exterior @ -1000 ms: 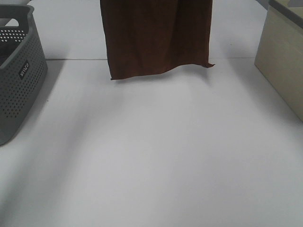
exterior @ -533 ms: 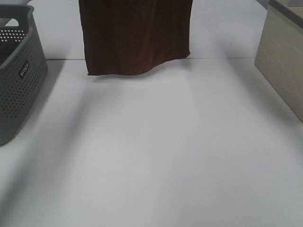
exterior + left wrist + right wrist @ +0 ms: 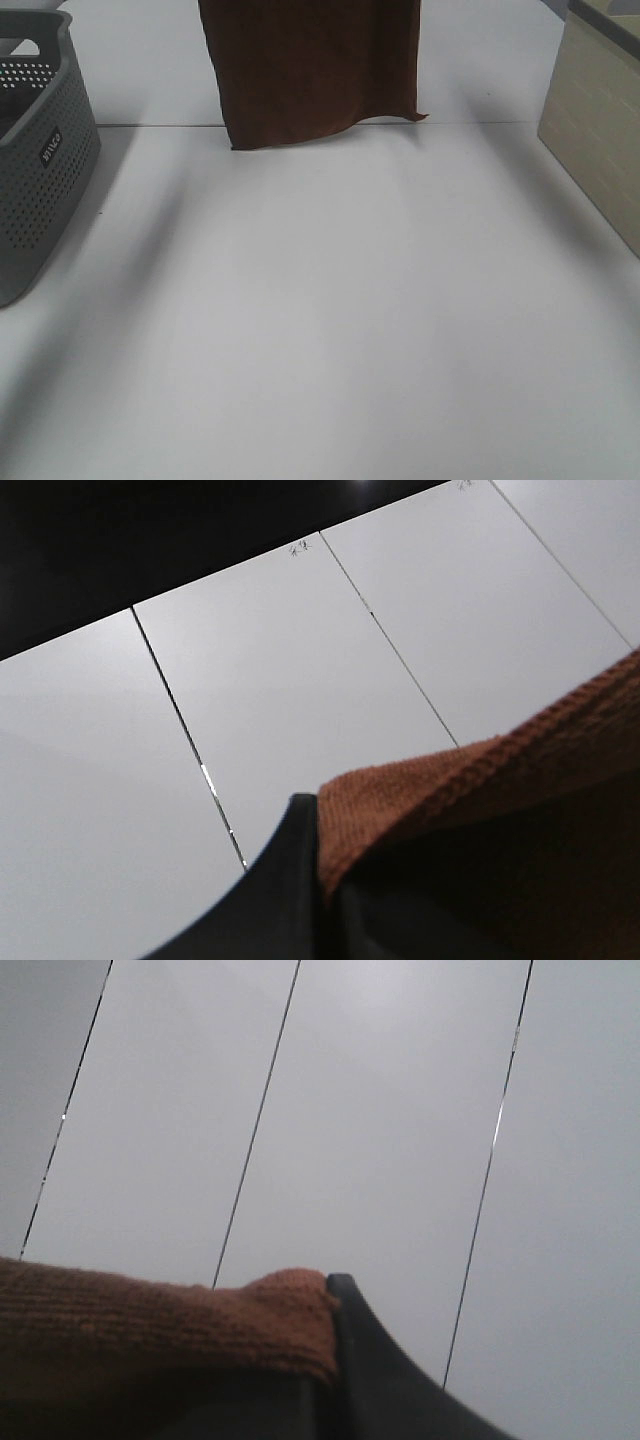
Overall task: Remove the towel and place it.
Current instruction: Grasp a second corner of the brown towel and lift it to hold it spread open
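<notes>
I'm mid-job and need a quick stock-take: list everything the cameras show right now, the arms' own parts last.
towel: one, dark brown, hanging at top centre of the high view, its upper part out of frame
basket: one, grey and perforated, on the table at the left edge
box: one, beige, at the right edge, only partly in frame
table: one, white, bearing the basket
panels: several, white with thin dark seams, behind the towel in both wrist views
left gripper: one, black, shut on a towel edge
right gripper: one, black, shut on a towel edge
</notes>
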Motion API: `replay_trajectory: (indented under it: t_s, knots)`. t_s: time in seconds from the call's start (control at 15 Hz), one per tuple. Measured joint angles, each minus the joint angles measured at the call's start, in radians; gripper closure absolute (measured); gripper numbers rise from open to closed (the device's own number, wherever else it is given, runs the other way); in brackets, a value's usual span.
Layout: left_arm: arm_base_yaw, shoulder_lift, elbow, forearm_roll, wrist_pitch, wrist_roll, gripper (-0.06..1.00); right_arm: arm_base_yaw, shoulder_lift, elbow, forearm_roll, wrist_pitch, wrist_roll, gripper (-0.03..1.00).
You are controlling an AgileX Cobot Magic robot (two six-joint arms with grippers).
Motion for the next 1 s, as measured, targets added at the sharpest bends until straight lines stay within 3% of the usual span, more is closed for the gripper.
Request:
replay_trajectory:
  t_s: [0.67,1.0]
  knots:
    - [0.015,0.031,-0.053,0.037,0.025,0.0,0.94,0.0,0.029,0.0,0.003,-0.018,0.024,0.96]
    - [0.017,0.03,-0.121,0.19,0.057,-0.032,0.94,0.0,0.031,0.0,0.003,-0.058,0.081,0.96]
